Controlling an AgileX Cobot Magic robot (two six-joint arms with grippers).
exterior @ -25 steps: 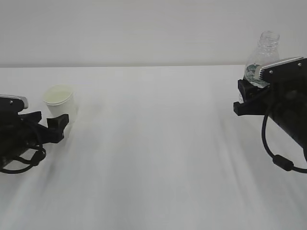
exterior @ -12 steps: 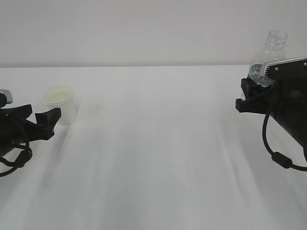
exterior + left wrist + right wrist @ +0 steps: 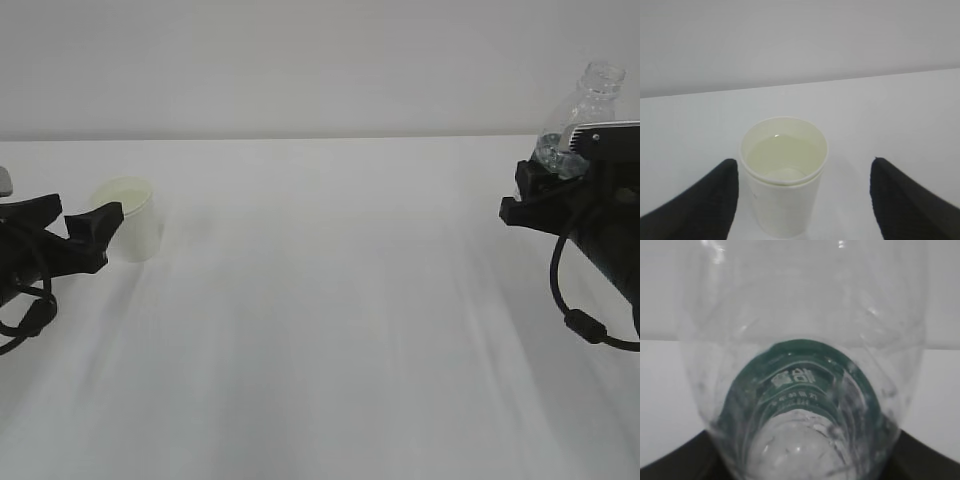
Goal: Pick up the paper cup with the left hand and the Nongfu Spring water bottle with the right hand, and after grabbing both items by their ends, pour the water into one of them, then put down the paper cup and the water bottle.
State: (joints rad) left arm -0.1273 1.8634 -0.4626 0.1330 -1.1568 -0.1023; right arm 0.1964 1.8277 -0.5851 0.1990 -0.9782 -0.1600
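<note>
The white paper cup [image 3: 132, 230] stands upright on the table at the left, with clear water [image 3: 782, 159] in it. My left gripper [image 3: 78, 218] is just left of it, open. In the left wrist view the cup [image 3: 784, 195] sits between the black fingertips [image 3: 715, 197], nearer the left one and gripped by neither. At the far right my right gripper [image 3: 545, 185] is shut on the lower part of the clear Nongfu Spring water bottle [image 3: 582, 112], which leans to the right with its uncapped neck up. The bottle and its green label [image 3: 805, 382] fill the right wrist view; its base is hidden.
A white table [image 3: 330, 330] stretches between the two arms, against a plain pale wall. A thick black cable [image 3: 575, 320] loops below the right arm. Black cables hang under the left arm [image 3: 25, 310].
The left gripper has risen, still open; the cup still stands upright. The right gripper has carried the bottle rightward, leaning it further right.
</note>
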